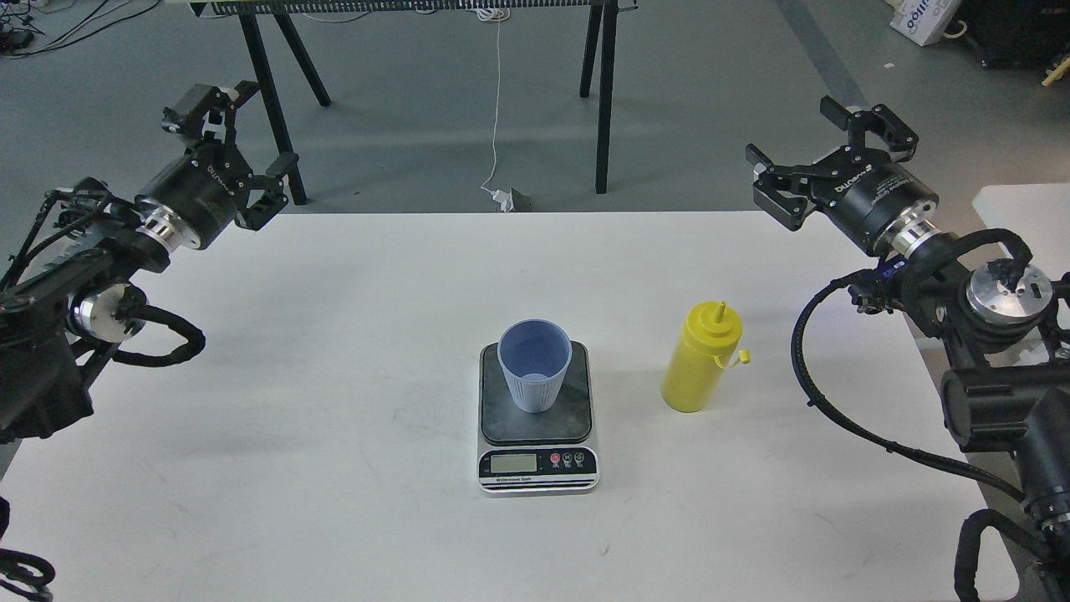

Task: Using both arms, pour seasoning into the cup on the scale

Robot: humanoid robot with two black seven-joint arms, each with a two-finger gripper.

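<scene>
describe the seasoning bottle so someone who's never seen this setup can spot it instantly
Start at the white table and find the kitchen scale near its middle, with a light blue cup standing on its dark plate. Just to the right of the scale, apart from it, the seasoning bottle stands upright on the bare tabletop. It is the only yellow thing there, taller than the cup, with a thin pointed nozzle and a small tethered cap.

Both arms are black and chunky, each with a shiny silver ring at the wrist. The left gripper and the right gripper are black claws on round black bodies with small white letters — too small to read. Thick black ribbed cables loop off each arm, and the right arm has a round silver cap.
</scene>
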